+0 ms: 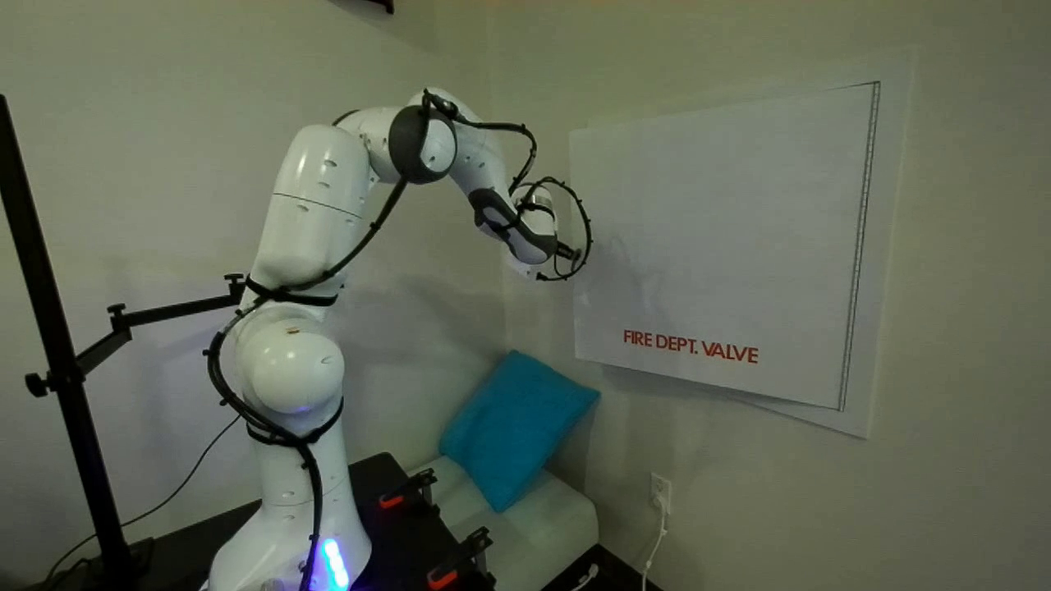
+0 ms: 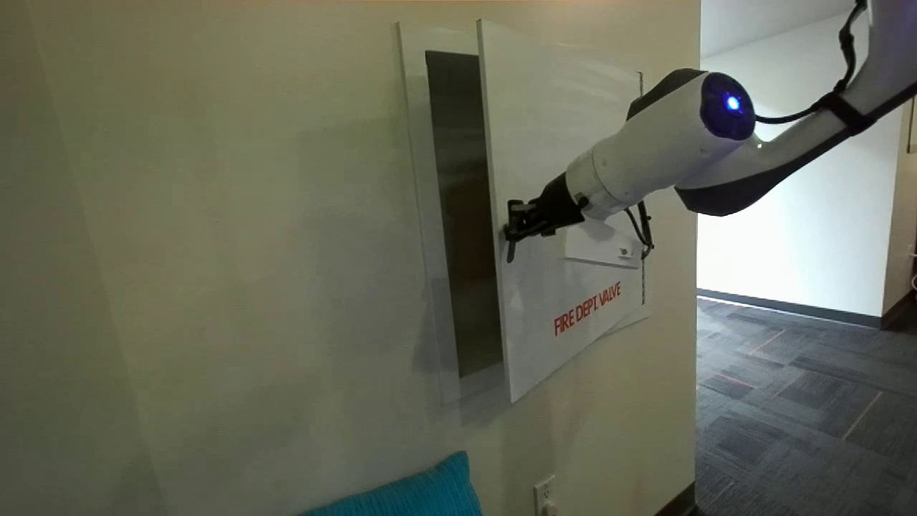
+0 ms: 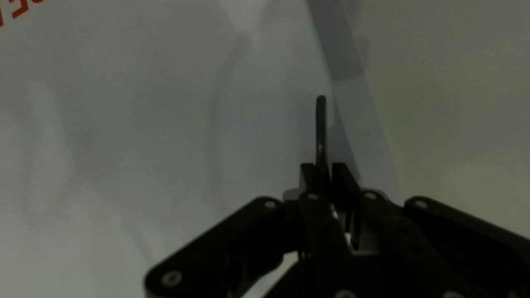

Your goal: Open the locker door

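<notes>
I had the fingers (image 3: 345,186) clamped on the handle (image 3: 321,128), the door (image 2: 551,136) just beyond them, ajar; I judged this the pulling step, the next move calling for a wider arc, grip firm

From well back, in an exterior view, I get the arm (image 1: 304,230) from base to wrist and look slantwise across the locker door (image 1: 714,230) from its hinge side (image 1: 860,246); in an exterior view I look from closer in, towards its free edge (image 2: 490,158). Both share the door, its lettering (image 2: 587,308) and the cushion (image 1: 519,427). My wrist view sits closest, facing along the end effector (image 3: 324,169) onto the door, inverted.
</notes>
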